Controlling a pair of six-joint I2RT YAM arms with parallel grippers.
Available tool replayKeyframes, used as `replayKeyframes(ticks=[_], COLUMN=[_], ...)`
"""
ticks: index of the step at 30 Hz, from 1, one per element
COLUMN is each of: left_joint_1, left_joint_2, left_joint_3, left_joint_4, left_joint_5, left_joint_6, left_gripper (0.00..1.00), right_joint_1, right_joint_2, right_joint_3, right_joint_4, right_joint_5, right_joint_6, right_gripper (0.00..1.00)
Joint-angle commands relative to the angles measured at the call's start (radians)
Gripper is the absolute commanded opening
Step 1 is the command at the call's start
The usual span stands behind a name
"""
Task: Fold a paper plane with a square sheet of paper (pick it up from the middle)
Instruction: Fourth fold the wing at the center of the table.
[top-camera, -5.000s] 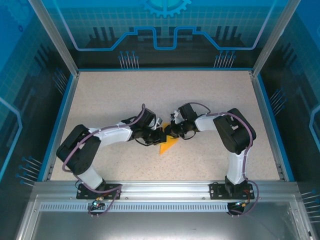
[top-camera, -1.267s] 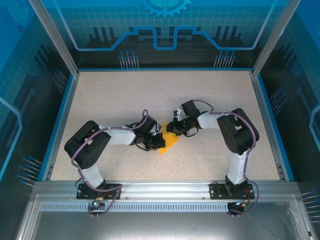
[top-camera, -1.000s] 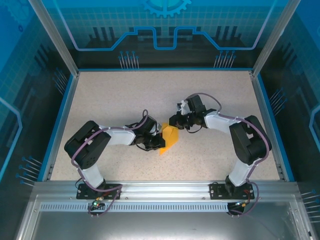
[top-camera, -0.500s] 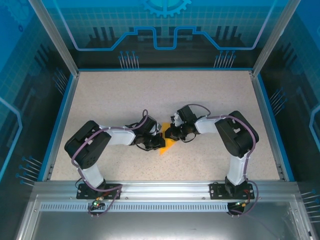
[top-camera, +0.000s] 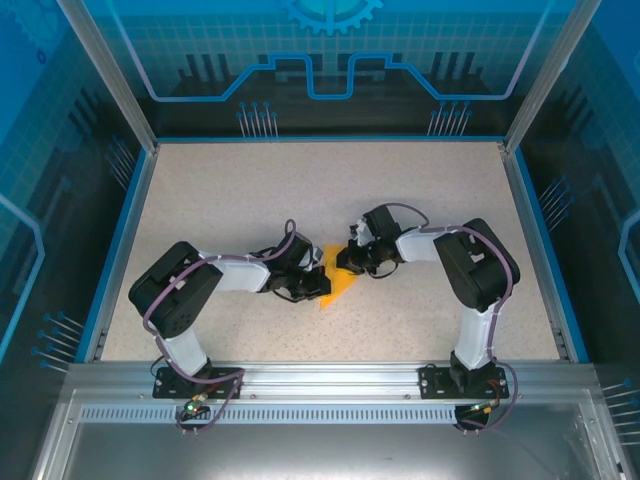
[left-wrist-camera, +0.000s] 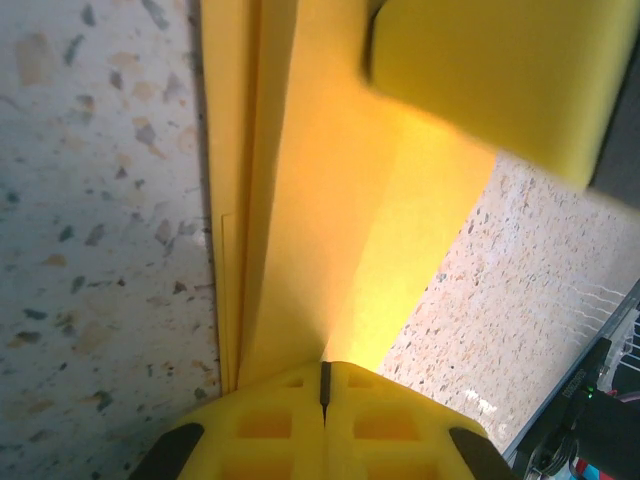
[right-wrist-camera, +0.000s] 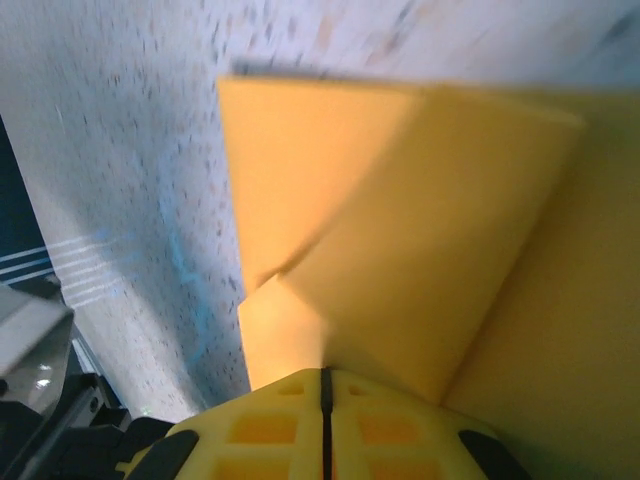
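left gripper (top-camera: 311, 284): just left of the centre of the table (top-camera: 430, 190), jaws clenched on the left side of the square sheet of paper (top-camera: 338, 289). the sheet (partly folded, with layered edges visible from the left wrist) sits at the table centre, slightly toward the near edge. right gripper (top-camera: 346, 263): just right of centre, jaws shut and empty, sliding over the folded paper to press it flat. hazard: the left arm clamps one thin sheet while the right presses on it, so opposed or uneven motion would likely tear it or skew the crease.
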Motion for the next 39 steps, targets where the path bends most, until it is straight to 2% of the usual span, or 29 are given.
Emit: replayKeyframes(ticks=[1, 39], left_joint_1=[0.003, 0.003], left_joint_2=[0.079, 0.081], left_joint_3=[-0.058, -0.077], left_joint_4=[-0.128, -0.134], left_joint_5=[-0.101, -0.094], left_joint_6=[0.015, 0.026], left_gripper=[0.00, 0.00], right_joint_1=[-0.042, -0.186], right_joint_2=[0.028, 0.141], right_joint_3=[0.034, 0.183], right_joint_4=[-0.012, -0.102], right_joint_5=[0.025, 0.036], right_joint_6=[-0.034, -0.084], right_gripper=[0.09, 0.09])
